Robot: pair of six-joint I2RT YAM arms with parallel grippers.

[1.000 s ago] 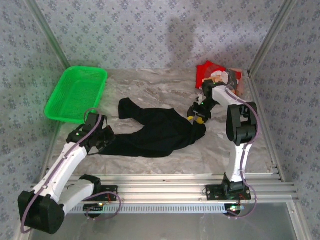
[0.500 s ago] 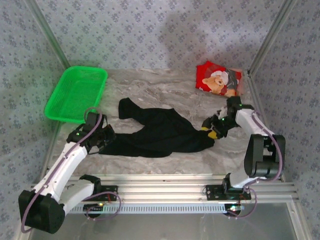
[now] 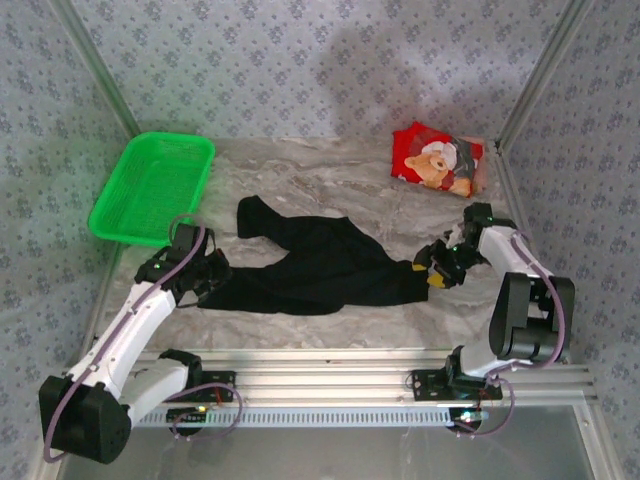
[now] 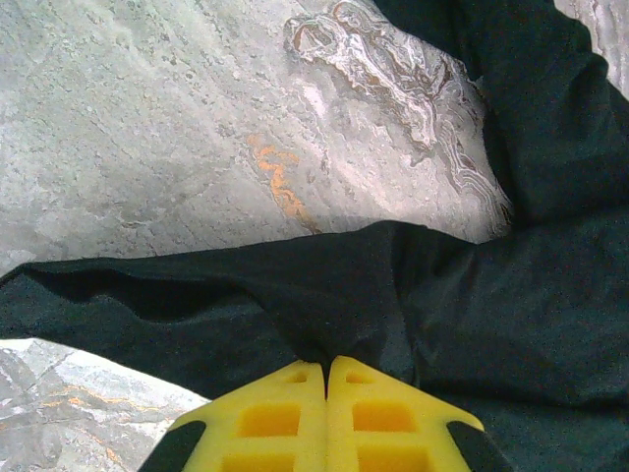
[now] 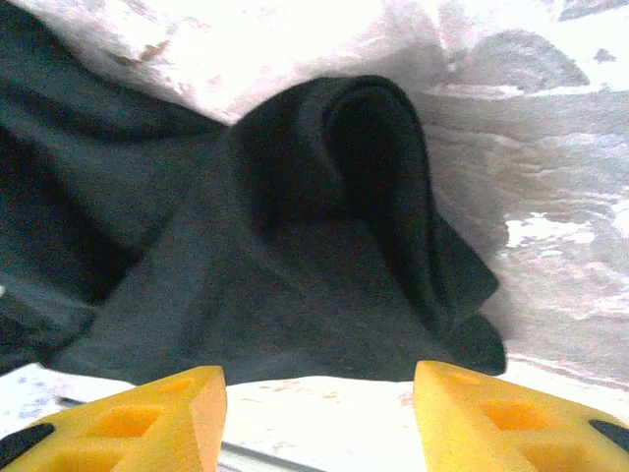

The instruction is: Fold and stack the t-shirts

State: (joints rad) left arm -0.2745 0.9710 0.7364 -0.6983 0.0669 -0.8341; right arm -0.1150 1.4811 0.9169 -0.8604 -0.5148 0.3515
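Crumpled black shirt [image 3: 320, 265] is pinched by left gripper [image 4: 326, 374] — right gripper [image 5: 314, 385] jaws are held spread at its bunched end.

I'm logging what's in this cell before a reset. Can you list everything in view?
black t-shirt: one, black, lying crumpled across the middle of the table
red t-shirt: one, red with a teddy-bear print, folded flat at the table's far right corner
basket: one, green mesh, far left of the table
table: one, grey marbled top, under everything
backdrop: patterned grey cloth, around the table
left claw: one, yellow fingers, shut on the black t-shirt's left end
right claw: one, yellow fingers, open, at the black t-shirt's right end, no cloth between its fingers
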